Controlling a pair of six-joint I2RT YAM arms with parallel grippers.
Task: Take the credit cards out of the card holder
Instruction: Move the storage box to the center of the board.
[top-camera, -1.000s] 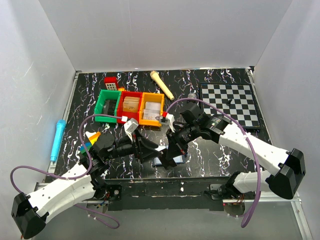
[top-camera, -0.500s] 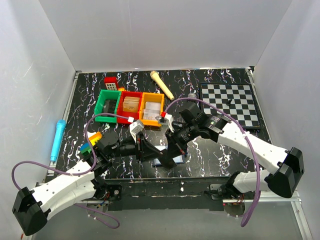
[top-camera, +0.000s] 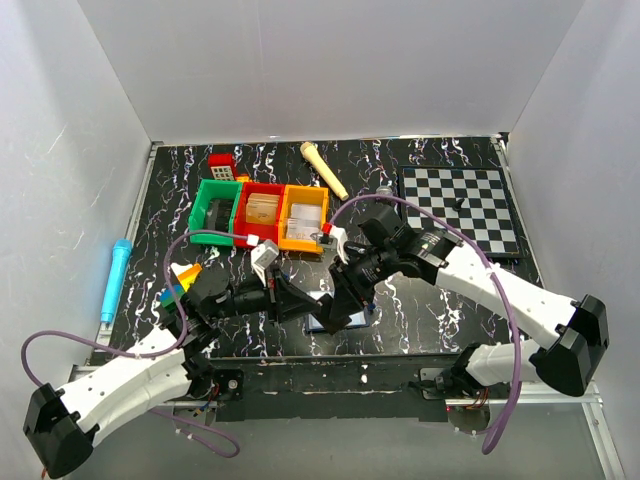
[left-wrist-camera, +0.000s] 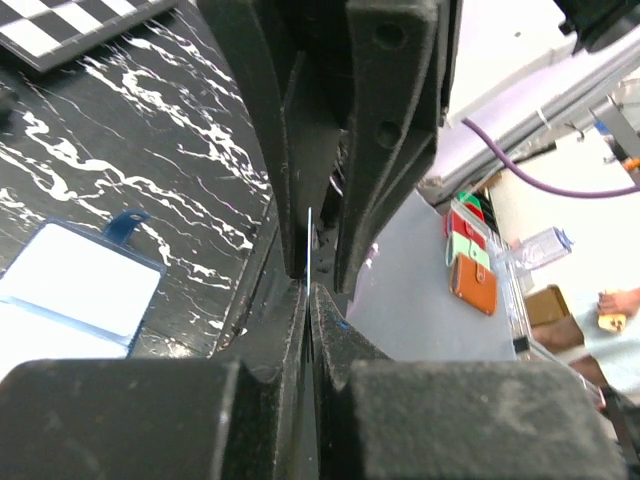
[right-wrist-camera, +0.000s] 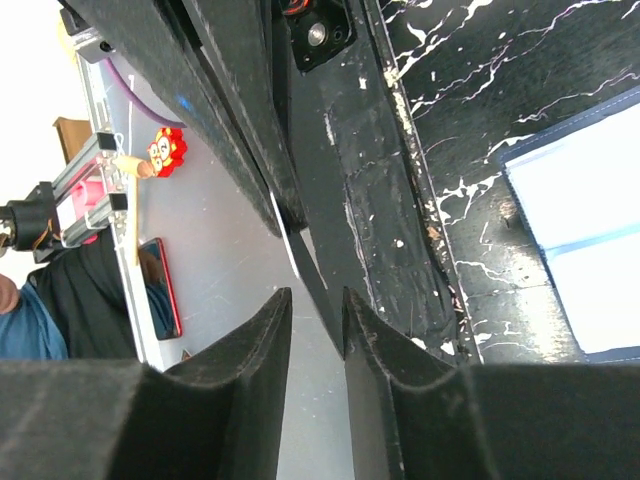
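At the left gripper (left-wrist-camera: 308, 300), clamped shut on a credit card (left-wrist-camera: 309, 238), edge-on as a thin white line in both wrist views. Met tip to tip by the right gripper (right-wrist-camera: 315, 335), narrowly parted around that sliver. Nearby, flat and open on the table (left-wrist-camera: 170, 140), pale inside up: the card holder (left-wrist-camera: 85, 290). From above, half hidden under both grippers, card a dark flat piece between the tips.

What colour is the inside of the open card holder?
Pale bluish-white with navy edging; the card holder shows best in the left wrist view.

Glossy marbled black table (left-wrist-camera: 170, 130), matt grainy black plastic fingers (left-wrist-camera: 150, 420) — smooth pale-lined card holder (left-wrist-camera: 80, 290).
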